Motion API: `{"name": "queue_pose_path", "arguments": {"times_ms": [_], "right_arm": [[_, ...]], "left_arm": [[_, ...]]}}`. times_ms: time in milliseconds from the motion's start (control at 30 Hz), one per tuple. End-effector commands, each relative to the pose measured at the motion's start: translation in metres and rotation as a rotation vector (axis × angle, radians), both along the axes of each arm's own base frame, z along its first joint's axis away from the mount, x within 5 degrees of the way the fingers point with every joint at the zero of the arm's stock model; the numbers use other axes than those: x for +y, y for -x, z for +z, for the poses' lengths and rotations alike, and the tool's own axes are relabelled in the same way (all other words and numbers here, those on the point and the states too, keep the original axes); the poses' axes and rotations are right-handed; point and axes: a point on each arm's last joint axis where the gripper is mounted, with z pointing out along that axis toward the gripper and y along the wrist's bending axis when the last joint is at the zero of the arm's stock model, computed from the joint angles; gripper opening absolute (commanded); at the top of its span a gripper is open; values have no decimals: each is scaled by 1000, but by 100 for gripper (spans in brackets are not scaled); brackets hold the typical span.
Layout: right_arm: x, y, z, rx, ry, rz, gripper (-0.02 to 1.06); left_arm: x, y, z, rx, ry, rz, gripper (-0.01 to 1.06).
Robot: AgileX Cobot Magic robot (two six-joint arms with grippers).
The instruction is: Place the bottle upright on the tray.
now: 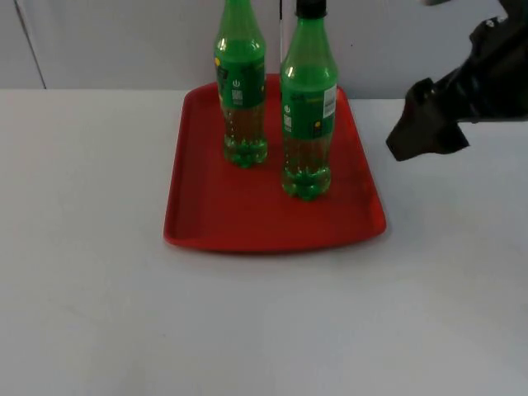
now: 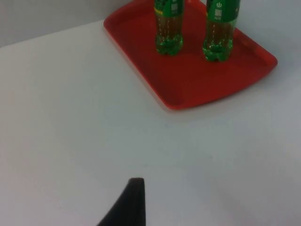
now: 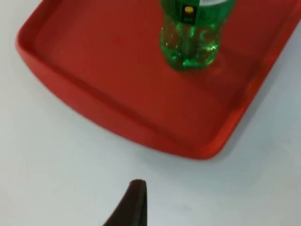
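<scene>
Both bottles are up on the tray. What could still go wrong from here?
1. The right gripper hangs above the table just right of the red tray; swinging left, it might clip the nearer bottle and tip it.
2. The two bottles stand close together, so if the nearer one falls it could take down the farther bottle.
3. A nudge to the tray's rim might rock both.

Two green plastic bottles stand upright on the red tray point(image 1: 247, 223); the nearer bottle point(image 1: 308, 124), black-capped, stands toward the tray's right side; the farther bottle point(image 1: 240, 91) stands behind and left of it, apart; both carry green labels.
</scene>
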Motion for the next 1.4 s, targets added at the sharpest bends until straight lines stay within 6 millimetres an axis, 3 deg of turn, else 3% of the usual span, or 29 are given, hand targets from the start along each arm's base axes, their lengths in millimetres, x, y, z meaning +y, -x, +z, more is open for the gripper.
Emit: {"name": "queue_pose_path", "arguments": {"times_ms": [0, 500, 967, 1367], "right_arm": [[-10, 20, 15, -44, -21, -5, 91], [-46, 97, 63, -167, -126, -6, 91], [-89, 190, 96, -289, -218, 27, 91], [-120, 251, 84, -372, -281, -5, 91]], "left_arm": [[0, 0, -1, 2, -1, -4, 105], [0, 0, -1, 2, -1, -4, 105], [1, -1, -2, -1, -13, 4, 105], [1, -1, -2, -1, -13, 4, 105]]}}
